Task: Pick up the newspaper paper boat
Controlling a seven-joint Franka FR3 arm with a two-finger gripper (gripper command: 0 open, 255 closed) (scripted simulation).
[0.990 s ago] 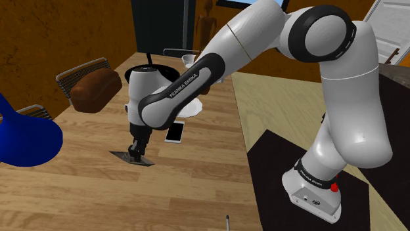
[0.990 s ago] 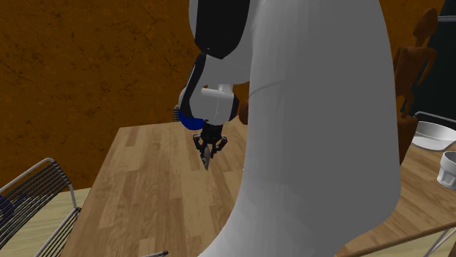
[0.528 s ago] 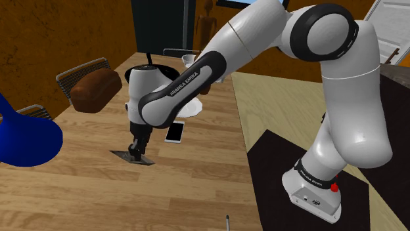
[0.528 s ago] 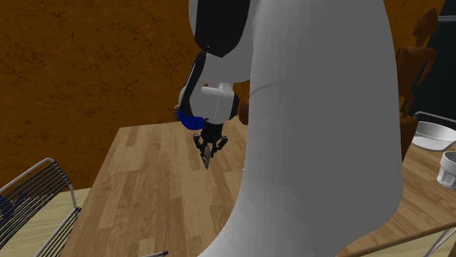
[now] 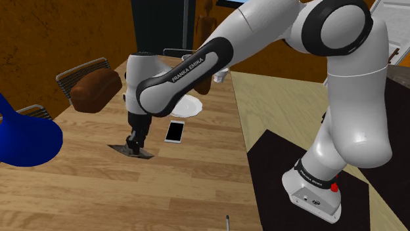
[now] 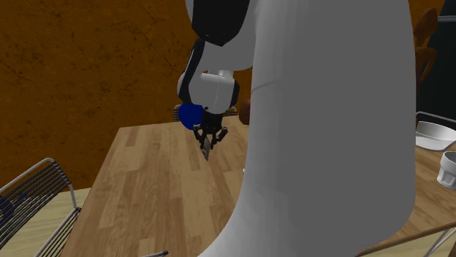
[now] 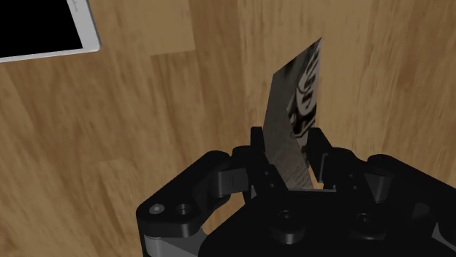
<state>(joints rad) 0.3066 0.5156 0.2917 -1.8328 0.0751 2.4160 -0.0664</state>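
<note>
The newspaper paper boat [image 7: 296, 109] is a thin grey-and-black printed piece standing up between my fingers. My black gripper [image 7: 289, 159] is shut on its upper middle part. In the shoulder view the gripper [image 5: 135, 146] points straight down over the wooden table [image 5: 197, 190], with the boat [image 5: 147, 154] showing as a dark flat shape at its tips. In the second exterior view the boat [image 6: 208, 152] hangs as a small grey point under the gripper [image 6: 210, 139], just above the tabletop.
A white-edged phone [image 5: 175, 131] lies close beside the gripper, also in the wrist view [image 7: 44, 29]. A white plate [image 5: 186, 106], a brown loaf [image 5: 96, 90] and a blue object [image 5: 26, 138] stand around. A mug [image 6: 447, 169] sits far off.
The arm has risen a little and the hand has shifted slightly, carrying the boat up with it. The fingers stay clasped on the boat.
</note>
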